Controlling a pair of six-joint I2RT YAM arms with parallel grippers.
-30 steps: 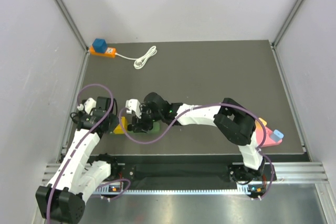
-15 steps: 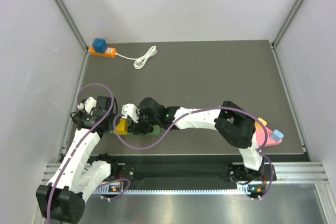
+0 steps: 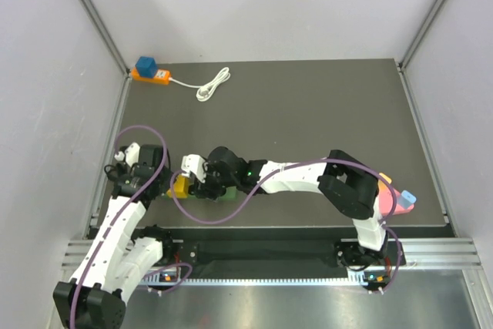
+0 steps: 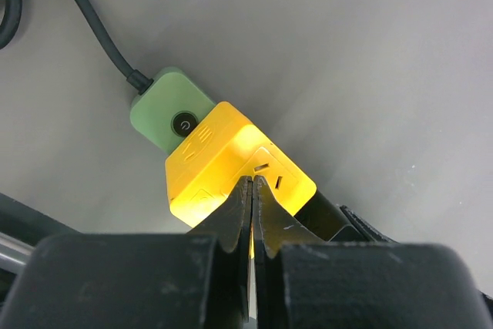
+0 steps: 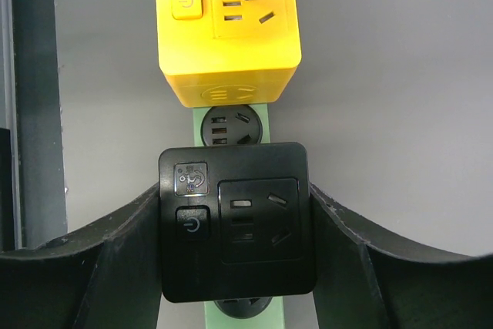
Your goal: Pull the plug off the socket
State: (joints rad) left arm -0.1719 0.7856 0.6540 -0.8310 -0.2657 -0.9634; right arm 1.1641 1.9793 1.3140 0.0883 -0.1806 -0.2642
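A green socket strip (image 5: 229,125) lies near the table's front edge and carries a yellow plug (image 5: 227,32) and a black plug (image 5: 235,221). My right gripper (image 5: 235,190) is shut on the black plug, one finger on each side of it. In the top view this gripper (image 3: 206,185) sits over the strip (image 3: 225,193). My left gripper (image 4: 253,182) is shut, its tips resting on top of the yellow plug (image 4: 231,167). The strip's green end (image 4: 169,109) and dark cable (image 4: 92,28) show beyond it. Whether the black plug is seated or lifted I cannot tell.
An orange socket with a blue plug (image 3: 150,73) and a coiled white cable (image 3: 214,84) lie at the back left. A pink object (image 3: 394,199) sits at the right front, beside the right arm. Metal rails border the table.
The right arm has hardly moved, with the black plug in its grip. The left gripper stays shut on top of the yellow plug.
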